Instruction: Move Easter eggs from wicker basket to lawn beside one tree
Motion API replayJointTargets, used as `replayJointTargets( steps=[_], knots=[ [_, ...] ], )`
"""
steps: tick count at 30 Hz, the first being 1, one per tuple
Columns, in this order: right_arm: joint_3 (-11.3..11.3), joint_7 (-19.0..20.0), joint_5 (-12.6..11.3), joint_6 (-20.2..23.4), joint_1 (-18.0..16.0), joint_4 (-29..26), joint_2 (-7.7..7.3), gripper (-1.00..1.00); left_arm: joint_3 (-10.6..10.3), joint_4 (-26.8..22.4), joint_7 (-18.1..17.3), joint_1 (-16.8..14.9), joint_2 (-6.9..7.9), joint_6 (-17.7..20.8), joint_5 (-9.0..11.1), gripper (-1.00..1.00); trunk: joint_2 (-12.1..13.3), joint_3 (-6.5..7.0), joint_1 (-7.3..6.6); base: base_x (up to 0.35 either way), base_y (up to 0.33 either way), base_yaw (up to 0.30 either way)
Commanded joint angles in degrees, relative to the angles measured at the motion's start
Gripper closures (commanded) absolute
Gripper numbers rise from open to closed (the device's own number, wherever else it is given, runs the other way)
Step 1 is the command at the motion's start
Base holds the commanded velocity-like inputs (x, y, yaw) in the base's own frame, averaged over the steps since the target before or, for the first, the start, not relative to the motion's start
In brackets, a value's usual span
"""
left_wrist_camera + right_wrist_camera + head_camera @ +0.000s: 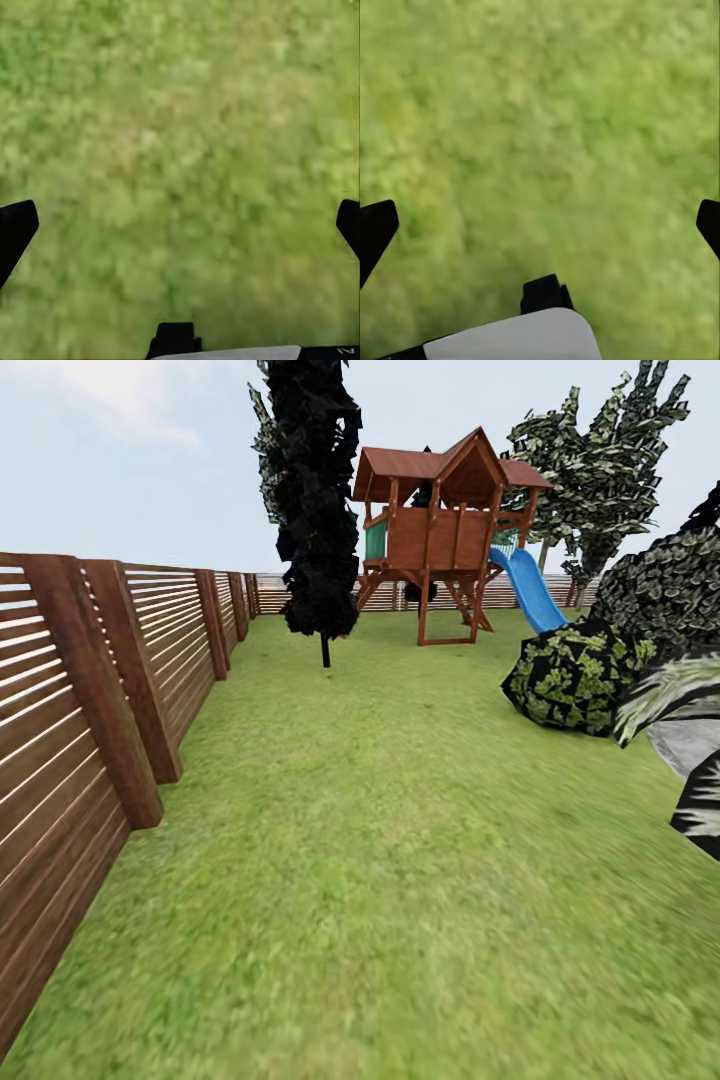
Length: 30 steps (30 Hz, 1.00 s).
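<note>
Both grippers, left point(180, 225) and right point(540, 225), gape wide over blurry lawn point(400, 840), apparently holding nothing. A fence point(90, 700) runs at nine o'clock, a playhouse point(440, 530) at twelve.

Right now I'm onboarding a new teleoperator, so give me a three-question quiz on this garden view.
1. True or false: the wooden fence runs along the robot's left.
2. What colour is the slide on the playhouse: A red, B blue, C yellow?
3. What lies under the open left gripper and right gripper?

Key: 1 true; 2 B; 3 the lawn, bare grass.
</note>
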Motion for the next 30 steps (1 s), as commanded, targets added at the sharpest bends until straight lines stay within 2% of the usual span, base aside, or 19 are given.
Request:
replayJointTargets(
  steps=[1, 23, 30],
  knots=[
    [0.03, 0.02, -0.60, -0.14, -0.02, 0.01, 0.00, -1.00, -0.38, -0.06, 0.56, 0.01, 0.06, -0.06, -0.06, -1.00, -0.02, -0.04, 0.04, 0.337, 0.000, 0.000],
    [0.03, 0.02, -0.60, -0.14, -0.02, -0.01, 0.00, -1.00, -0.45, -0.06, 0.56, 0.02, 0.00, -0.39, -0.12, -1.00, -0.02, -0.04, 0.04, 0.337, -0.013, -0.001],
    [0.03, 0.02, -0.60, -0.14, -0.02, -0.02, 0.00, -1.00, -0.45, -0.06, 0.56, 0.00, -0.01, -0.50, -0.11, -1.00, -0.02, -0.04, 0.04, 0.337, -0.072, -0.152]
  ],
)
